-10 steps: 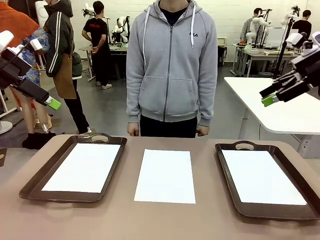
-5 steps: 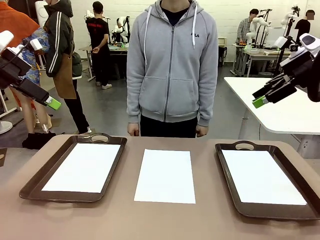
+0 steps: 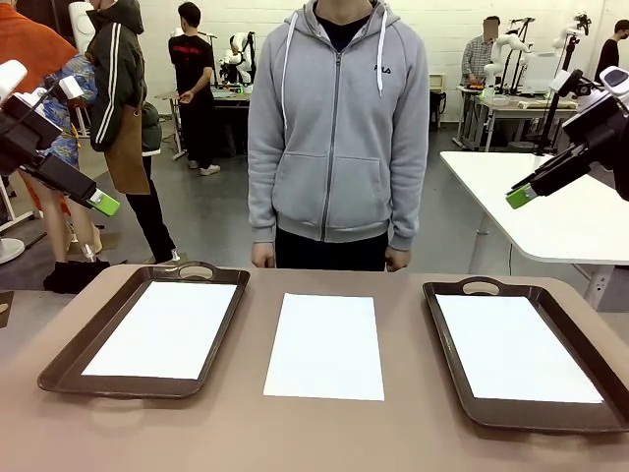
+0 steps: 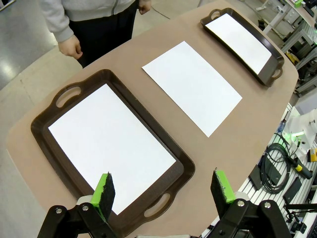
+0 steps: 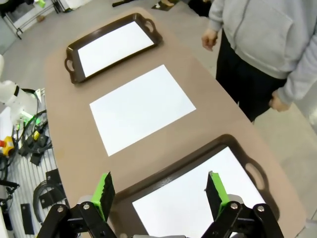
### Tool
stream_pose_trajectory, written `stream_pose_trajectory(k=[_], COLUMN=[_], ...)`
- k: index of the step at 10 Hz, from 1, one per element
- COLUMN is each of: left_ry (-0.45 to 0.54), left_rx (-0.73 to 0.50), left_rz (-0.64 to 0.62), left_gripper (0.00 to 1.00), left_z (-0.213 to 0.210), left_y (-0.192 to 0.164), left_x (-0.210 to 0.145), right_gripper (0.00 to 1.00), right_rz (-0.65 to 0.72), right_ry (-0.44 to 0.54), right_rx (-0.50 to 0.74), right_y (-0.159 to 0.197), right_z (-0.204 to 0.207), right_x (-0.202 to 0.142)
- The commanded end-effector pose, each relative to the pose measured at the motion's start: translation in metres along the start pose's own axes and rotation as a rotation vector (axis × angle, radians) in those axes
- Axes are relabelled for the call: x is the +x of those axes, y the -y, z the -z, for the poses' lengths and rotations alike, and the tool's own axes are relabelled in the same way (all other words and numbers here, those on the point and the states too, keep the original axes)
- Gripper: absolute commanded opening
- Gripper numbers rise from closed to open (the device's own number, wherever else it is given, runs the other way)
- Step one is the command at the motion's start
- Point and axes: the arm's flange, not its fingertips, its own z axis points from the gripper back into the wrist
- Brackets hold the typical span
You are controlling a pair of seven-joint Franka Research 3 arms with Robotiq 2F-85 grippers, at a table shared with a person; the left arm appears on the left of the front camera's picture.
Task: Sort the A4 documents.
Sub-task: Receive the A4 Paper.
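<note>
So, going left to right across the brown table point(image 3: 324, 433): the left gripper point(image 3: 102, 204) hangs up in the air off the left edge, above the table and touching nothing. From its own wrist camera the two green pads point(image 4: 103, 191) stand wide apart with nothing between them.

Below it is the left tray point(image 3: 69, 359) (dark brown, handles at both ends), with one white A4 sheet point(image 3: 167, 328) lying flat inside it. In the middle, straight on the bare tabletop, lies a second sheet point(image 3: 326, 345), between the two trays and touching neither. Then the right tray point(image 3: 447, 344), same kind, with a third sheet point(image 3: 513, 347) flat in it. I honestly can't tell whether any of these is one sheet or a thin stack.

The right gripper point(image 3: 519, 196) is up high over at the right, well clear of the tray. Its wrist view shows the pads point(image 5: 104, 191) spread wide too, empty.

A person in a grey zip hoodie point(image 3: 337, 128) stands at the far side of the table, behind the middle sheet, arms down, hands point(image 3: 261, 256) at the table edge.
</note>
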Motion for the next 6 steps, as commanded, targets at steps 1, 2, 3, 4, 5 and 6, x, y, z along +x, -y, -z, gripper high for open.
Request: stream_pose_trajectory(k=[1, 2, 3, 4, 5, 6], left_ry=[0.002, 0.002, 0.002, 0.002, 0.002, 0.002], left_rx=[-0.003, -0.003, -0.003, -0.003, -0.003, -0.003], left_rz=[0.0, 0.0, 0.0, 0.0, 0.0, 0.0], left_gripper=[1.0, 1.0, 1.0, 1.0, 1.0, 1.0], left_z=[0.0, 0.0, 0.0, 0.0, 0.0, 0.0], left_y=[0.0008, 0.0008, 0.0008, 0.0008, 0.0008, 0.0008], left_x=[-0.0015, -0.0015, -0.0015, -0.0015, -0.0015, -0.0015], right_gripper=[0.96, 0.96, 0.96, 0.96, 0.96, 0.96], right_rz=[0.026, 0.031, 0.037, 0.041, 0.047, 0.052], right_ry=[-0.023, -0.022, -0.021, -0.023, -0.027, -0.028], right_rx=[-0.032, -0.049, -0.056, -0.069, -0.076, -0.08], right_y=[0.0074, 0.0095, 0.0113, 0.0128, 0.015, 0.0165], right_z=[0.002, 0.0011, -0.0001, -0.0003, -0.0004, -0.0008], right_x=[0.0041, 0.0031, 0.0021, 0.0006, -0.0008, -0.0025])
